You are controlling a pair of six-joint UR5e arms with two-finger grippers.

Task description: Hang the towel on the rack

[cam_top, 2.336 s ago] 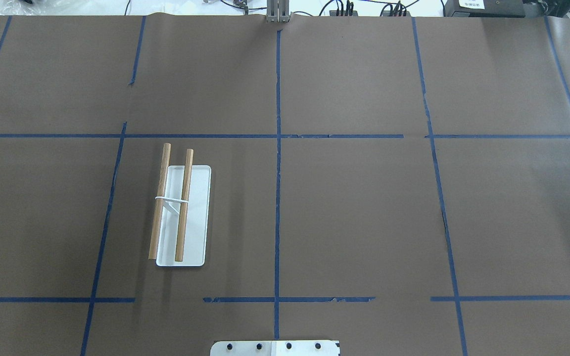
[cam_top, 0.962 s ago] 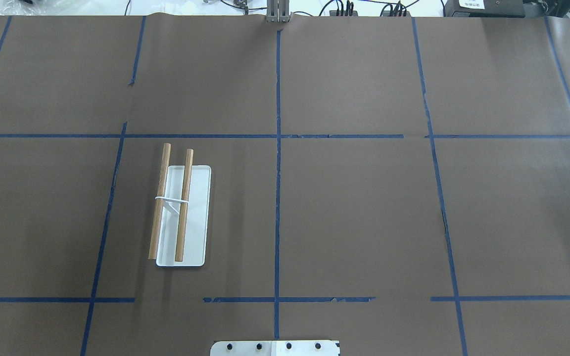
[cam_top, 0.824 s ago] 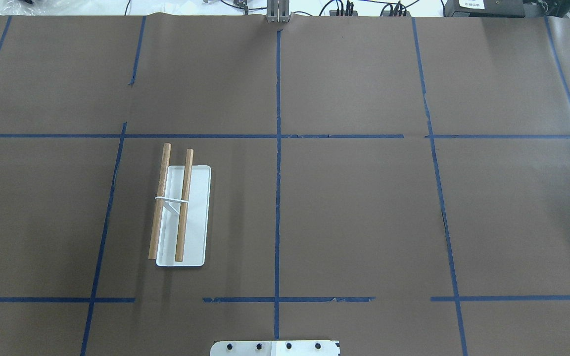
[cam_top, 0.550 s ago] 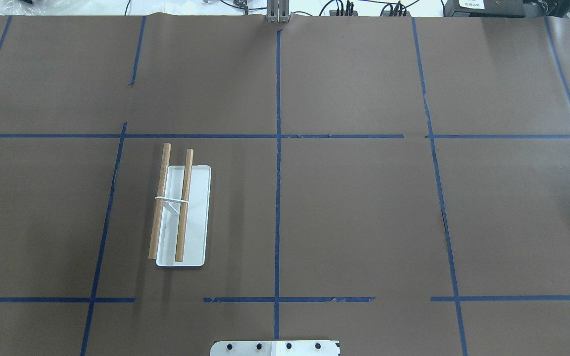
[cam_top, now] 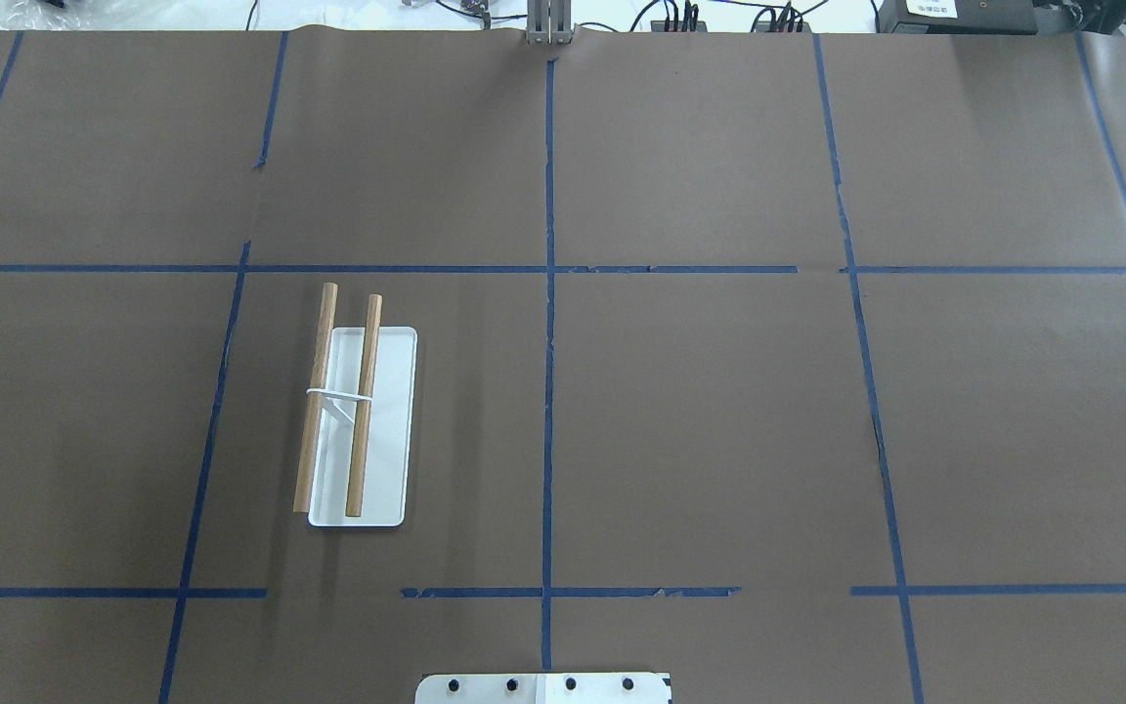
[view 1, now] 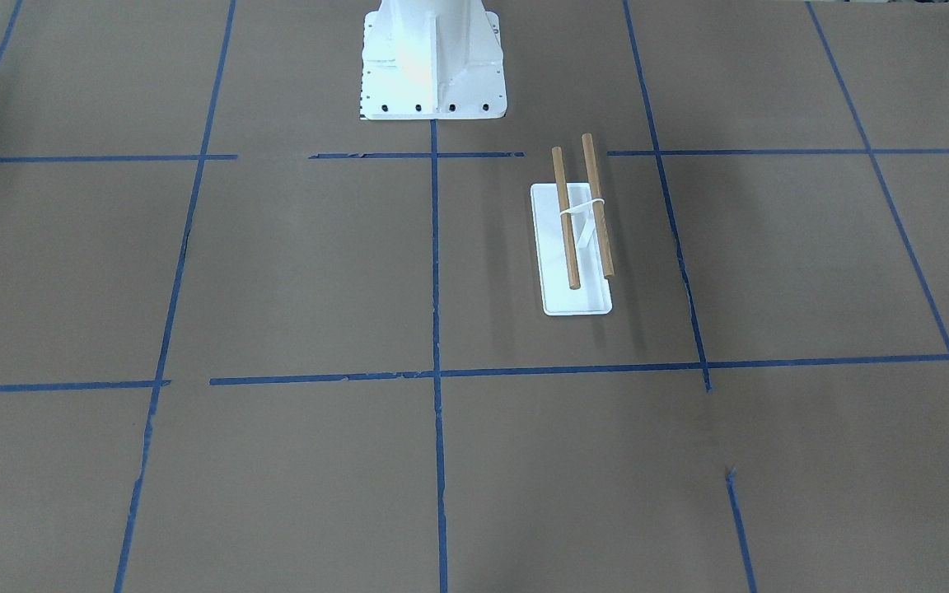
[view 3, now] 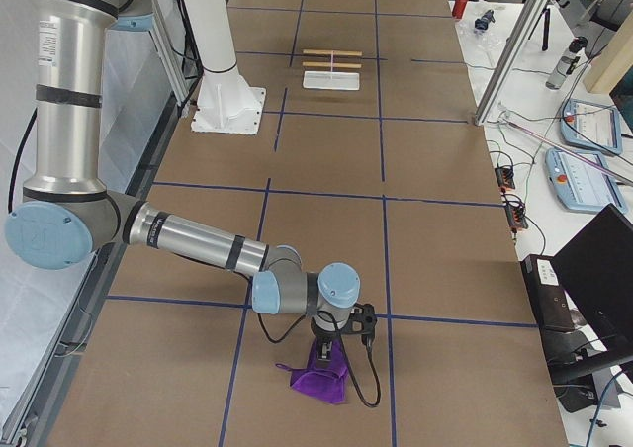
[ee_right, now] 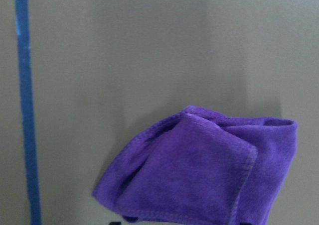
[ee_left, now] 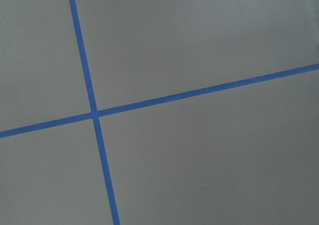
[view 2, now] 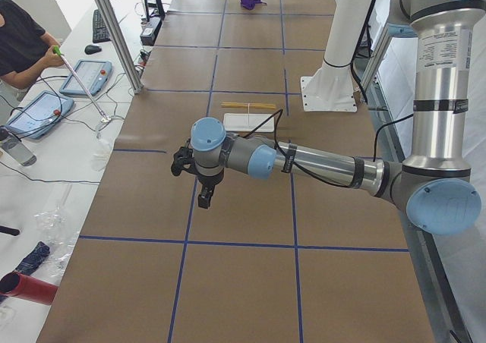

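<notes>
The rack (cam_top: 358, 430) is a flat white base with two brown wooden dowels on a thin white support, on the robot's left half of the table; it also shows in the front view (view 1: 577, 247) and small in both side views (view 2: 249, 119) (view 3: 332, 71). The purple towel (ee_right: 199, 175) lies crumpled on the brown paper at the table's far right end (view 3: 318, 380). My right gripper (view 3: 334, 351) points down just above the towel; it is open. My left gripper (view 2: 203, 197) hangs over bare table near the left end; I cannot tell its state.
The white bolted robot pedestal (view 1: 432, 62) stands at the table's near middle. Blue tape lines grid the brown paper. An operator (view 2: 19, 43) with tablets sits past the front edge, beside an aluminium post (view 2: 114, 32). Cables and a monitor (view 3: 593, 269) lie past the front edge.
</notes>
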